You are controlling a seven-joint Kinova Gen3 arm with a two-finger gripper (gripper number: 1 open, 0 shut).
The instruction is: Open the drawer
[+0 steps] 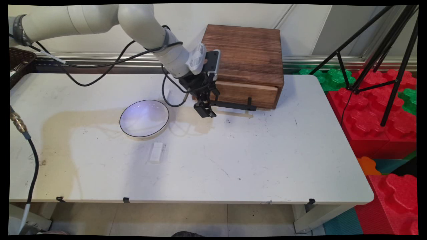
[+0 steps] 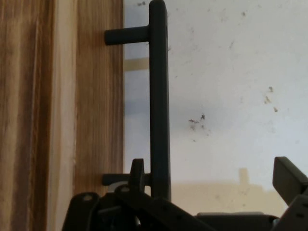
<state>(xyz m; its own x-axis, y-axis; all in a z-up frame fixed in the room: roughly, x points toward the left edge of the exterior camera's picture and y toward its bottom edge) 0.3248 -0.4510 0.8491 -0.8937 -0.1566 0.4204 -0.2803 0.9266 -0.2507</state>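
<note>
A dark wooden box (image 1: 248, 53) stands at the table's far side with one drawer (image 1: 248, 94) in its front. A black bar handle (image 1: 233, 105) runs along the drawer's lower edge. My gripper (image 1: 205, 111) hangs at the handle's left end, open. In the hand view the handle (image 2: 159, 96) runs up the middle, beside the drawer front (image 2: 96, 96). One finger (image 2: 137, 174) sits between the bar and the wood, and the other finger (image 2: 288, 177) stands well off on the table side. The gripper (image 2: 211, 179) straddles the bar's near end and holds nothing.
A white plate with a dark rim (image 1: 144, 118) lies left of the gripper, and a small white block (image 1: 156, 152) lies in front of it. A dark basket (image 1: 18, 61) sits at the far left. A black tripod (image 1: 370, 60) and red and green foam blocks (image 1: 377, 110) stand beyond the table's right edge.
</note>
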